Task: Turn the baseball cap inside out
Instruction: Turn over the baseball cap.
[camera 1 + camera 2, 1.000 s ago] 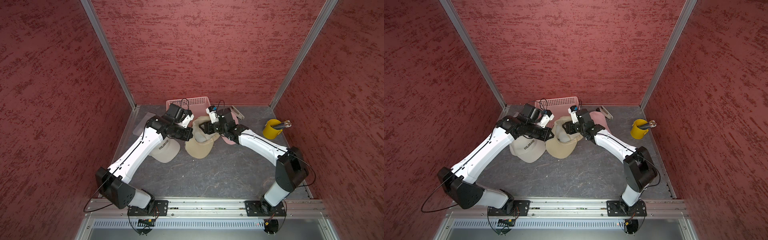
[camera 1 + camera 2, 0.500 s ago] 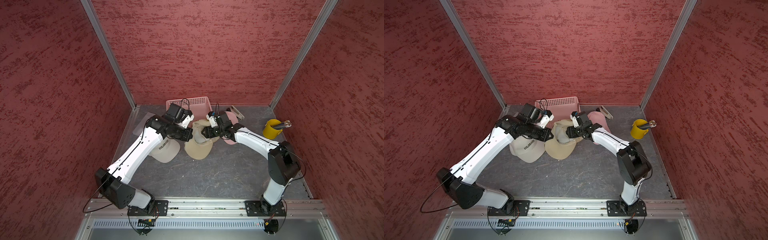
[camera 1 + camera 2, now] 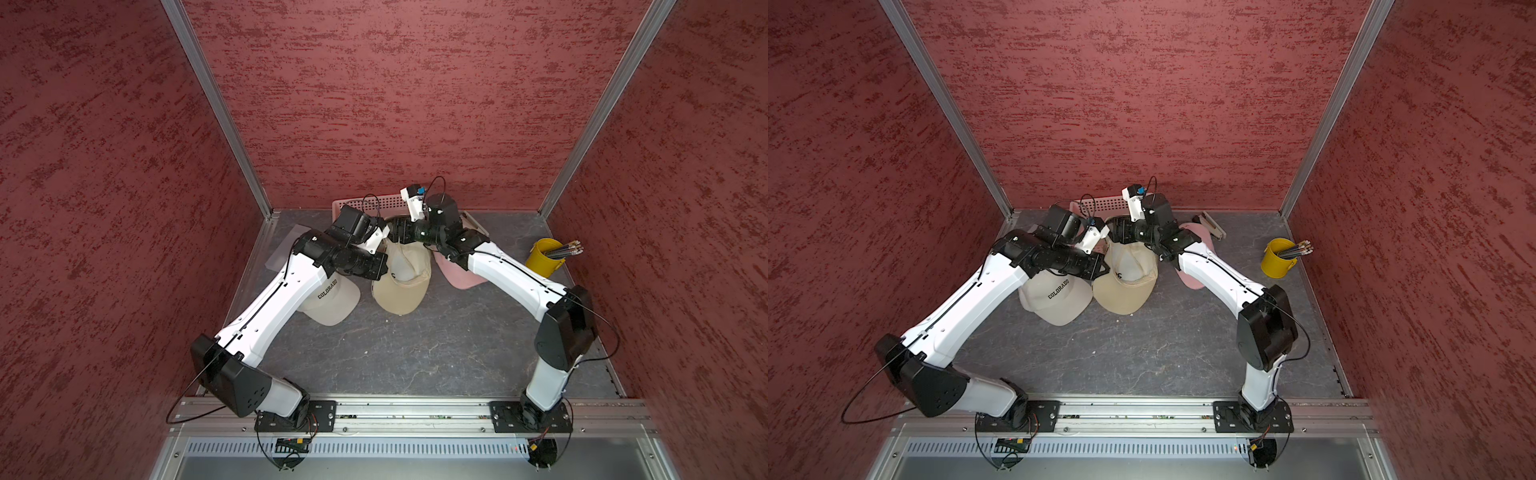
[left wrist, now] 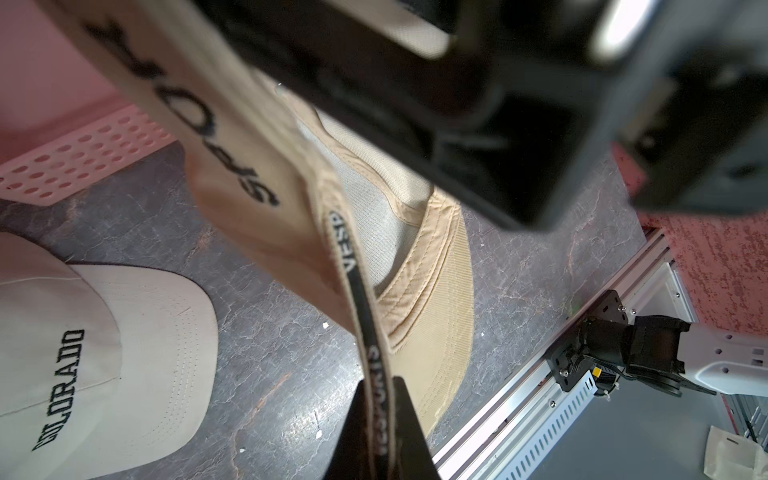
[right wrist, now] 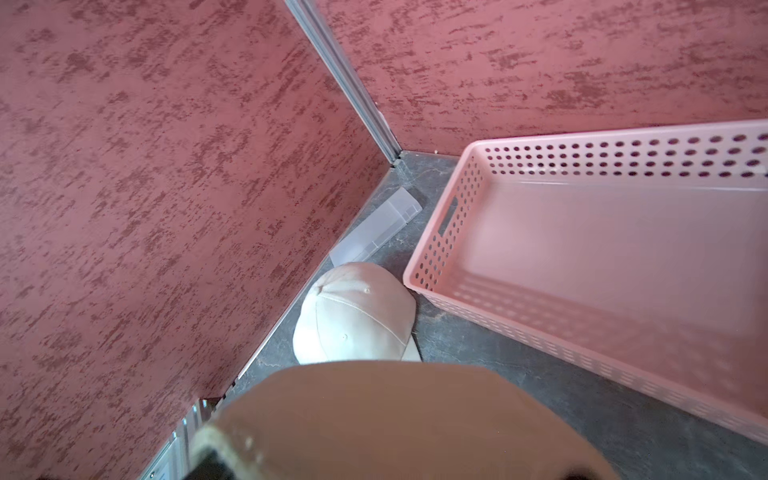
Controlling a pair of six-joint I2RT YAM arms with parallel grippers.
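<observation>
The tan baseball cap (image 3: 401,293) (image 3: 1123,291) lies mid-floor, its brim toward the front and its pale lining facing up. My left gripper (image 4: 380,399) (image 3: 380,266) is shut on the cap's black printed sweatband (image 4: 353,266) at the rim and holds that edge raised. My right gripper (image 3: 395,235) (image 3: 1115,232) sits at the cap's back edge. In the right wrist view, tan cap fabric (image 5: 395,424) drapes over its fingers and hides them. The left wrist view shows that gripper only as a dark blur.
A white COLORADO cap (image 3: 332,299) (image 4: 104,332) lies under my left arm. A pink cap (image 3: 457,276) lies under my right arm. A pink perforated basket (image 5: 582,257) (image 3: 374,203) stands against the back wall. A yellow pencil cup (image 3: 544,259) is at the right. A clear box (image 5: 374,232) sits in the back-left corner.
My right gripper has moved back from the middle of the tan cap toward its rear edge near the basket, and its wrist has turned upward. My left arm keeps its grip and place.
</observation>
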